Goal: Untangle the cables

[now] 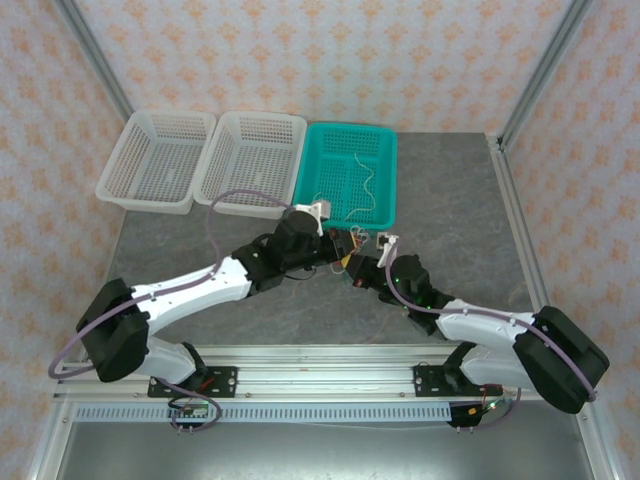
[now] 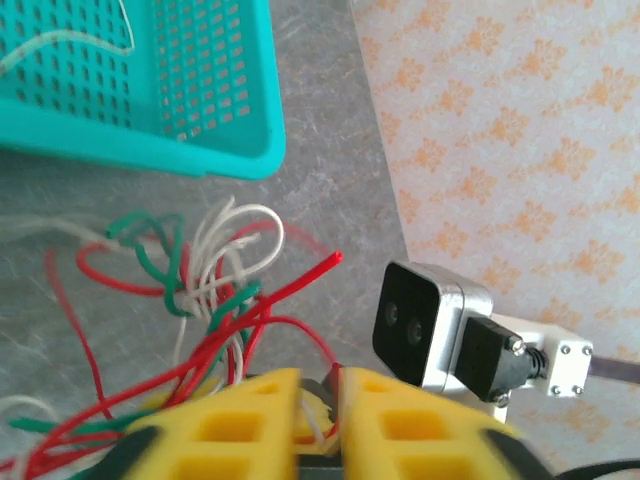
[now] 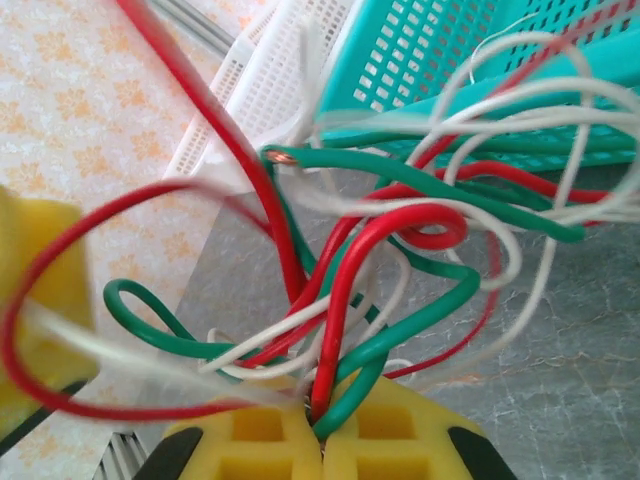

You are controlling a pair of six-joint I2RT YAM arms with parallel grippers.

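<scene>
At the centre of the table [image 1: 450, 220] in the top view, the cables [image 1: 346, 262] are almost wholly hidden where the two arms meet. We make out a fleck of red between the left gripper [image 1: 338, 250] and the right gripper [image 1: 364, 268], and the opening of either cannot be read there. The wrist views supply the detail. In the left wrist view, red, green and cream loops spread toward 10 o'clock from the yellow fingers [image 2: 240, 425], which are cut off by the lower edge. These fingers stand a narrow gap apart with red and cream strands running into it, and we cannot tell whether those strands are clamped. A camera module [image 2: 425, 322] sits at 3 o'clock. In the right wrist view, the right gripper is closed on red and green strands at 6 o'clock. The loops rise blurred toward 12 o'clock, and a yellow block [image 3: 30, 300] at 9 o'clock is cut off and hard to identify. One cream strand [image 1: 365, 180] lies apart inside the teal basket [image 1: 350, 128], at 12 o'clock from the tangle. A white basket [image 1: 245, 208] stands at 11 o'clock and a second white basket [image 1: 145, 203] at 10 o'clock. The table is mottled grey. The walls [image 1: 300, 60] carry cream paper with an orange motif, framed by aluminium posts [image 1: 540, 70].
</scene>
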